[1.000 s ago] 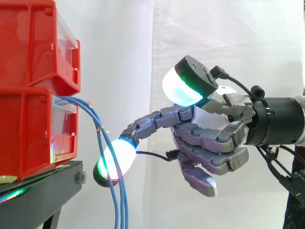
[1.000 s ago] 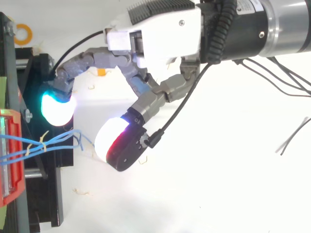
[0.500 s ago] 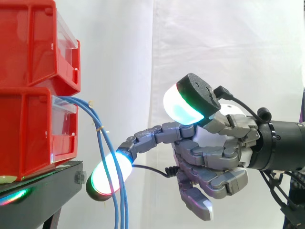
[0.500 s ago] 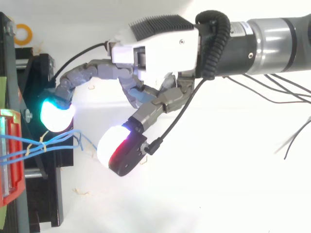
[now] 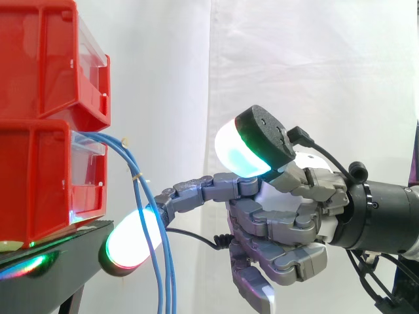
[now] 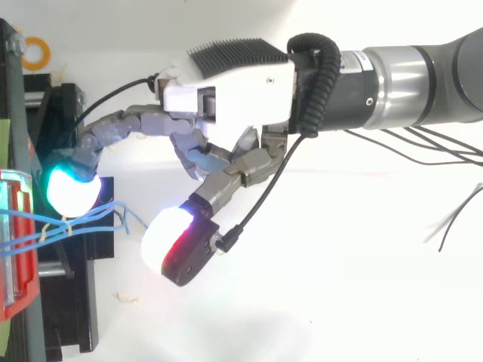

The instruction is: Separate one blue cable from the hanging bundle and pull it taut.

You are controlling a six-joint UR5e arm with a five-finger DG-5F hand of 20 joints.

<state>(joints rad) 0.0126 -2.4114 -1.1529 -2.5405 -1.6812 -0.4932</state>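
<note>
— Blue cables (image 5: 163,281)?
— Hanging from the lower red bin (image 5: 33,176), left side.
— Fingers?
— Apart: the hand (image 5: 294,209) stretches one to the bundle, thumb raised, clamping nothing.

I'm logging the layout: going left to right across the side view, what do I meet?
red bins → blue cables → hand → arm

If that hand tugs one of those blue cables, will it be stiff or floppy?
Probably floppy: the blue cables droop in a curve from the red bin. They look thin, so one might slip off the rounded fingertip. The ties may drag neighbours along.
</note>
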